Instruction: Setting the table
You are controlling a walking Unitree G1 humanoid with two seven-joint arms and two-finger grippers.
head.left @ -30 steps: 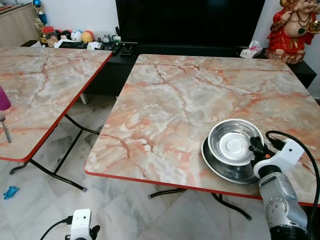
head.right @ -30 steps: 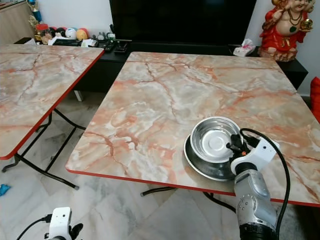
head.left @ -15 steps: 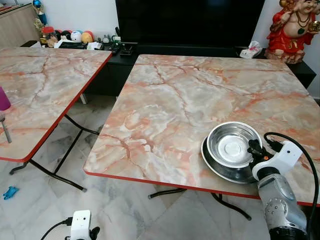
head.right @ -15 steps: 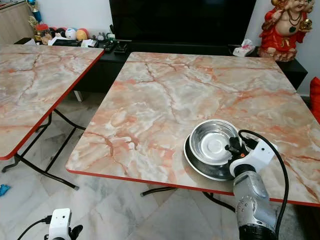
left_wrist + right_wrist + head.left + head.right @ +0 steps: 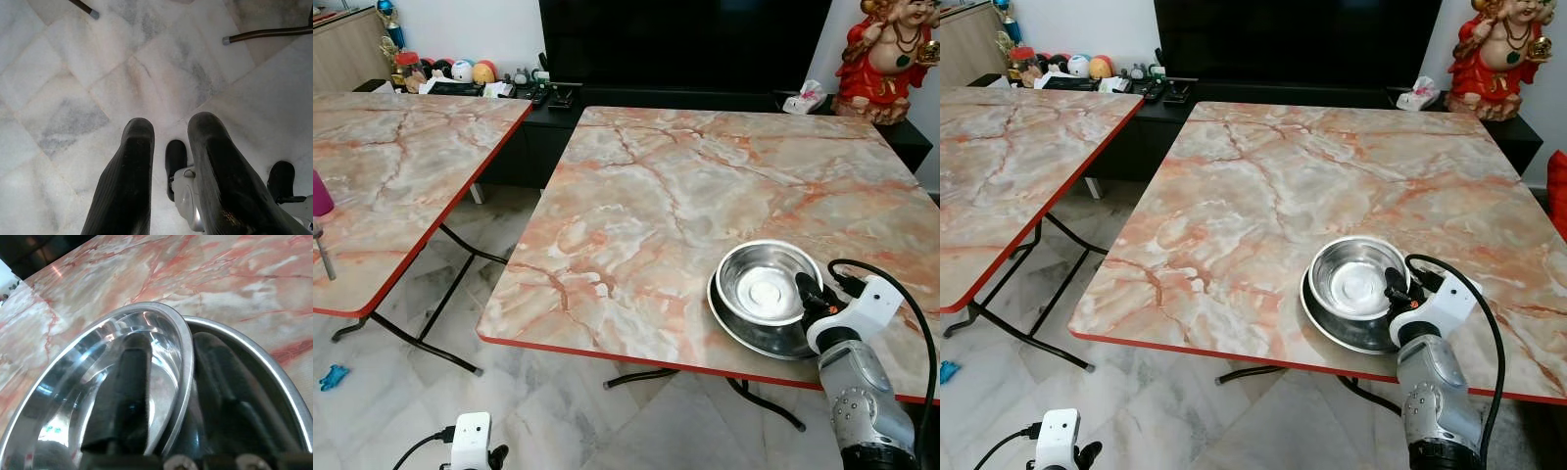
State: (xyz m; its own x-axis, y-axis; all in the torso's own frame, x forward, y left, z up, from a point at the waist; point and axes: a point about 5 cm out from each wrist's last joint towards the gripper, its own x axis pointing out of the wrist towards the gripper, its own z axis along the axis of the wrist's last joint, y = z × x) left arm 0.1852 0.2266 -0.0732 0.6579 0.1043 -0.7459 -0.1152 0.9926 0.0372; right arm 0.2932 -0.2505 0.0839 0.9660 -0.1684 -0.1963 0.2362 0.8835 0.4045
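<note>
Lowered slightly, the shiny steel bowl [image 5: 767, 284] sits tilted in the plate [image 5: 744, 329], right gripper [image 5: 806, 291] open around its rim.

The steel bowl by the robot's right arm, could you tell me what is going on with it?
The robot is setting the marble-patterned table. Its right gripper is open around the rim of the steel bowl, one finger inside and one outside. The bowl sits tilted in a wider steel plate near the table's front edge. The left gripper hangs idle over the tiled floor, fingers apart. A second table stands to the left.
</note>
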